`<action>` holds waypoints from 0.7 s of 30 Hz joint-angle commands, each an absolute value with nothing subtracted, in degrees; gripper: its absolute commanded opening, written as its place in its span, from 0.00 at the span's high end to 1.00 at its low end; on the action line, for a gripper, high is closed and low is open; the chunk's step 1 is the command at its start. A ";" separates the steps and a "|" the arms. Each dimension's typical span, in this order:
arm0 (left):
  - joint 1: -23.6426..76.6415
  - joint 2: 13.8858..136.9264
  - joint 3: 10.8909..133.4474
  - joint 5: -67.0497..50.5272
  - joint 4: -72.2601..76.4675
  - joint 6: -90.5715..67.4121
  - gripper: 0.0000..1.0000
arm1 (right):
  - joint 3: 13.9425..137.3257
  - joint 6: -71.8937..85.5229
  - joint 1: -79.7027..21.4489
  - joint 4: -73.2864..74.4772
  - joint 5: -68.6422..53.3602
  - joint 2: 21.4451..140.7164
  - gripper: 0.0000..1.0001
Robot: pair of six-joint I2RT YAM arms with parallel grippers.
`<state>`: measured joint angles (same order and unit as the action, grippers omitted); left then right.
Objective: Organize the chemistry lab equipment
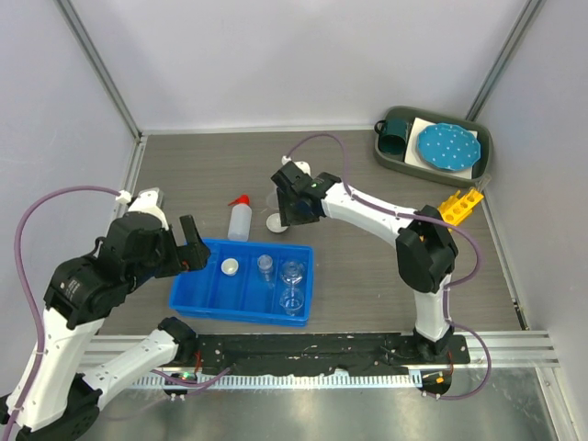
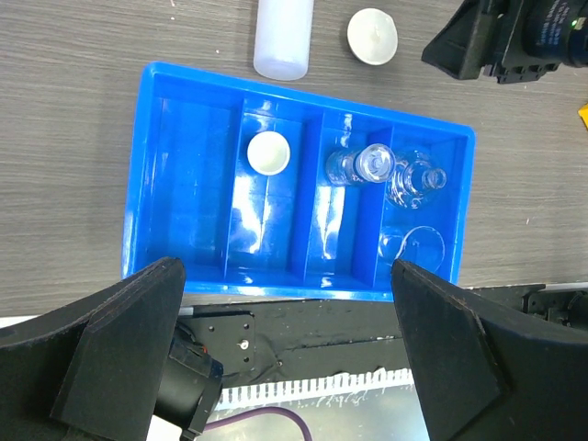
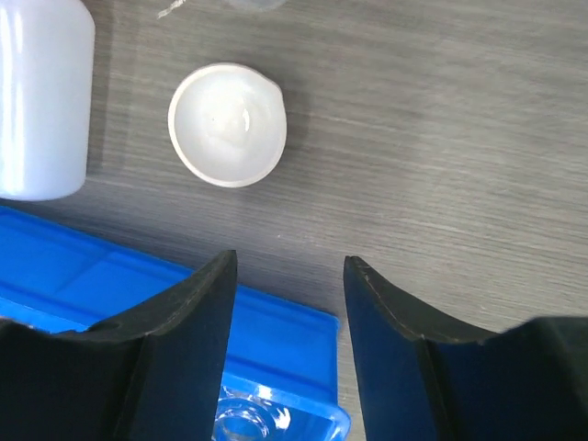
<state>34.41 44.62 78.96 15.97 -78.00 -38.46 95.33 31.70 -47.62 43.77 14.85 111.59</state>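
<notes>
**Top view.** The blue tray (image 1: 195, 287) lies near the arms' bases and serves as the reference.
- The white squeeze bottle (image 1: 240, 221) stands just beyond the tray's far edge.
- A small white dish (image 1: 277, 221) sits on the table to the right of the bottle, also just beyond that edge.
- Inside the tray are a second white dish (image 1: 230, 266), a clear vial (image 1: 265, 266), a flask (image 1: 293, 272) and a small beaker (image 1: 292, 301).
- The yellow tube rack (image 1: 460, 202) is well to the right of the tray.
- The green bin (image 1: 482, 158), holding the teal mug (image 1: 395, 134) and the dotted plate (image 1: 447, 147), is far beyond the tray at the right corner.
- The left gripper (image 1: 193, 246) hangs at the tray's left end. The right gripper (image 1: 294, 216) hangs just beyond the far edge.

**Left wrist view.** The left gripper (image 2: 285, 271) has its jaws spread wide and holds nothing.
- Counting from the left of the tray (image 2: 138, 175), the dish (image 2: 269, 152) lies in the second compartment.
- The vial (image 2: 363, 165) lies in the third compartment.
- The flask (image 2: 415, 179) and the beaker (image 2: 413, 246) are in the fourth.
- The bottle (image 2: 283, 37) and the loose dish (image 2: 372, 35) stand beyond the tray's far wall.

**Right wrist view.** The right gripper (image 3: 289, 262) has its jaws apart with nothing between them, and it is positioned over the table just beyond the tray's far rim.
- The loose dish (image 3: 227, 124) rests on the table just outside that rim, clear of both fingers.
- The bottle (image 3: 41, 101) stands beside the dish.
</notes>
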 commanded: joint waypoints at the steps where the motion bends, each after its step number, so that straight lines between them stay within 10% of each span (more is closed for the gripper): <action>1: 34.19 45.26 80.86 16.35 -80.33 -37.35 0.00 | 91.24 31.73 -46.67 32.98 6.60 111.18 0.42; 21: 34.19 45.18 80.60 16.61 -80.59 -37.00 0.00 | 86.13 33.57 -44.74 22.50 -3.43 117.86 0.28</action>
<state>34.41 45.15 78.98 16.01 -78.02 -38.06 86.39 32.27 -45.17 27.05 -1.45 117.51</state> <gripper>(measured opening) 0.996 0.724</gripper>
